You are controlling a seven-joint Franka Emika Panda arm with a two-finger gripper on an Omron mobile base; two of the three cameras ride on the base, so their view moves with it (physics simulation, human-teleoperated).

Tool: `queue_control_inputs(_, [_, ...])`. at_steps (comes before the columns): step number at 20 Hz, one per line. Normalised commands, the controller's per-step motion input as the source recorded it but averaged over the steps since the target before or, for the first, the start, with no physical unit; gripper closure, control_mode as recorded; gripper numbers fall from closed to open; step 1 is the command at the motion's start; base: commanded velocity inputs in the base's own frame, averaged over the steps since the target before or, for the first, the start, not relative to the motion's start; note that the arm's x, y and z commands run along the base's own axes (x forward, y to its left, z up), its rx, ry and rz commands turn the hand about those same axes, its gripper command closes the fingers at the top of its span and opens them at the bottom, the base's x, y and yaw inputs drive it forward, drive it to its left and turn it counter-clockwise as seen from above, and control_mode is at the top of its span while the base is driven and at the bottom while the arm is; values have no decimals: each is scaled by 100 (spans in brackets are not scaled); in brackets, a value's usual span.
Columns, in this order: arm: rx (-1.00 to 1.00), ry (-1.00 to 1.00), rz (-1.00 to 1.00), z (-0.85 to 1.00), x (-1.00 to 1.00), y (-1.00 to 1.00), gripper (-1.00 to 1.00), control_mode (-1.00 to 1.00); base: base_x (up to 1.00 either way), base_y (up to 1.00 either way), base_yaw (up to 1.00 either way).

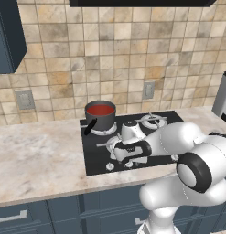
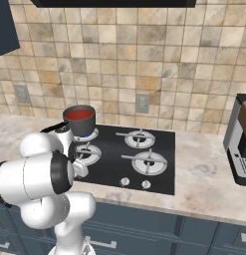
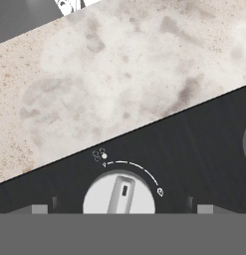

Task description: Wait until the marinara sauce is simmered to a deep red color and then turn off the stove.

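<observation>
The marinara sauce is a smooth red disc in a small dark grey saucepan with a black handle. The pan stands on the back left burner of the black stove. My gripper hangs low over the stove's front left corner, just above a small silver knob. In the hand view that white knob lies between my two fingertips, and the gripper is open with nothing held. In the right base view my own arm covers the hand.
Three more knobs sit along the stove's front edge. Marble counter stretches to the left. A grey appliance stands on the counter to the right. Tiled wall with outlets rises behind.
</observation>
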Motion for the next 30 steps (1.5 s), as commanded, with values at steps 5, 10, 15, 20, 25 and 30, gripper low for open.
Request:
queue_control_inputs(5, [0,0,0,0,0,0,-100,-100,0,0,0])
queue_control_inputs(10, [0,0,0,0,0,0,-100,-100,0,0,0])
queue_control_inputs(15, [0,0,0,0,0,0,-100,-100,0,0,0])
queue_control_inputs(20, [0,0,0,0,0,0,-100,-100,0,0,0])
queue_control_inputs(25, [0,0,0,0,0,0,-100,-100,0,0,0])
queue_control_inputs(30, [0,0,0,0,0,0,-100,-100,0,0,0])
